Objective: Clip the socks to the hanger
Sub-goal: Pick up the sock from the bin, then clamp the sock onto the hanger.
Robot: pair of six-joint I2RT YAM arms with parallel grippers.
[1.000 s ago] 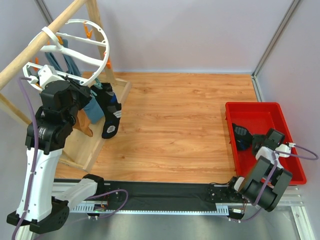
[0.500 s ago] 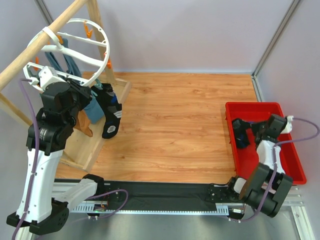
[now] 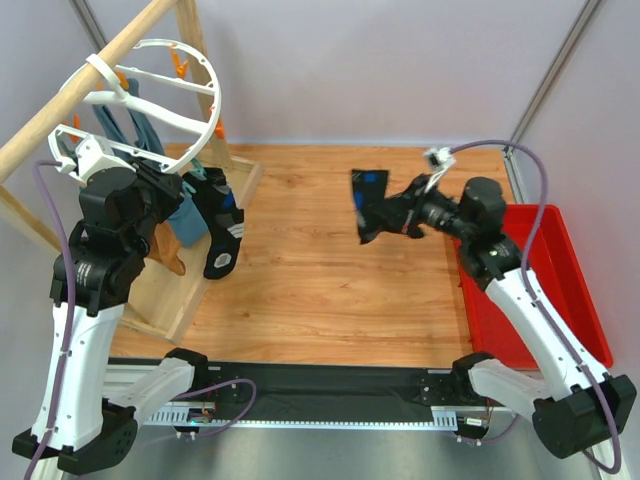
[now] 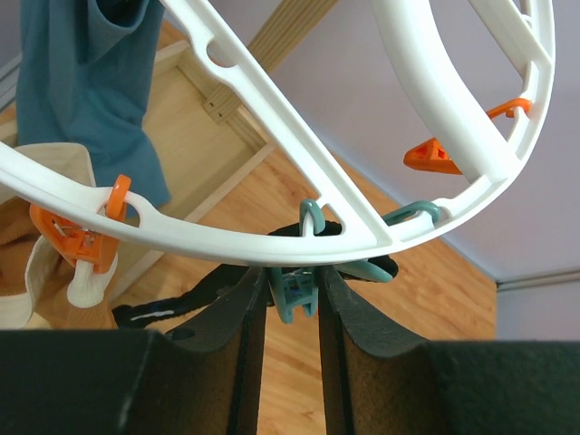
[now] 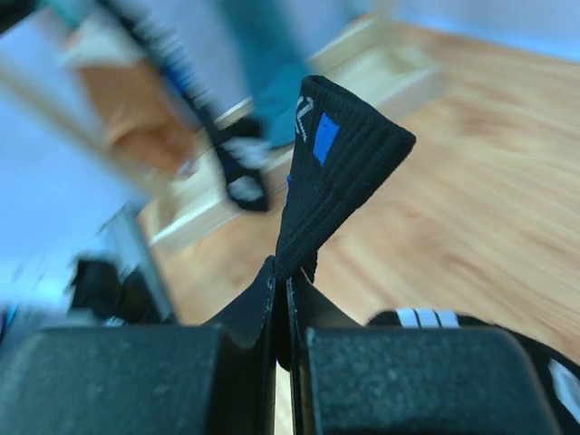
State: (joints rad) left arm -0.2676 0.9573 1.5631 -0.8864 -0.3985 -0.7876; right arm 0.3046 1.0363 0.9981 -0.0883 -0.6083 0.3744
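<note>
One sock hangs from the hanger; my right hand pinches the other sock well away; left hand squeezes a teal clip.

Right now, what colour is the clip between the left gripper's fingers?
The clip is teal, clearest in the left wrist view.

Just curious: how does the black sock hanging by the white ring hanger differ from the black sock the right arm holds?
The hanging black sock dangles full length, toe down, under the round white plastic ring hanger; the held black sock is bunched, pinched in the right gripper. The hanging one is beside the wooden rack; the held one is in mid-air above the table. Both have blue and white marks.
</note>
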